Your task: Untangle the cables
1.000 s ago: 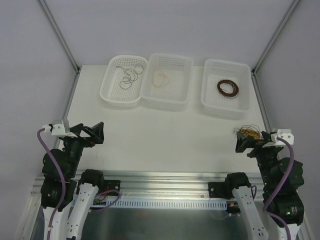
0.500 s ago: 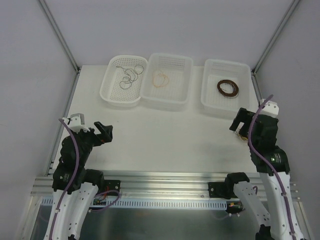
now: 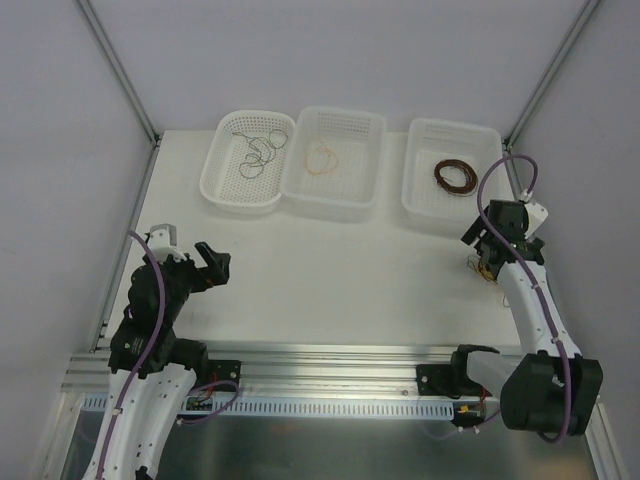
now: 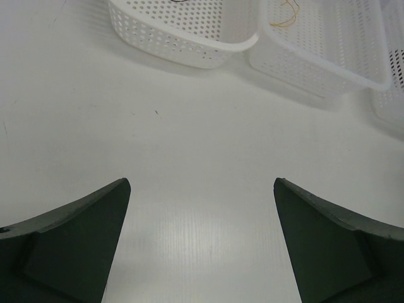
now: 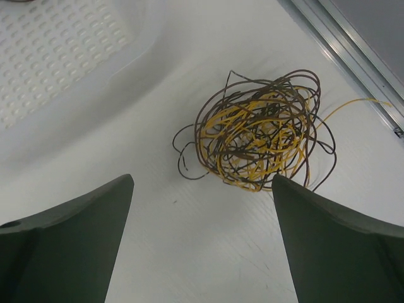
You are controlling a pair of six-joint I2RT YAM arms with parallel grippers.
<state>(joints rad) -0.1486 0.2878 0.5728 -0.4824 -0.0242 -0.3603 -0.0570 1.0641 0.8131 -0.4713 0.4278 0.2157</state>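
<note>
From above, the cables (image 3: 488, 272) lie in a small tangle on the tabletop (image 3: 340, 270) near its right edge, just in front of the right basket (image 3: 450, 225). The right jaws hang directly over them, hiding most of the bunch. The left jaws sit over bare tabletop at the left, well apart from the tangle. A black wire (image 3: 258, 150) lies in the left basket (image 3: 240, 200), an orange wire (image 3: 321, 157) in the middle basket (image 3: 325, 205), and a brown ring (image 3: 456, 176) in the right one.

At the left wrist, the left jaws stand wide apart with nothing between them (only white tabletop).

At the right wrist, the right jaws are also spread wide and empty. The brown and yellow loops lie knotted in a ball ahead, untouched, between a basket corner and a metal rail (image 5: 344, 38).
</note>
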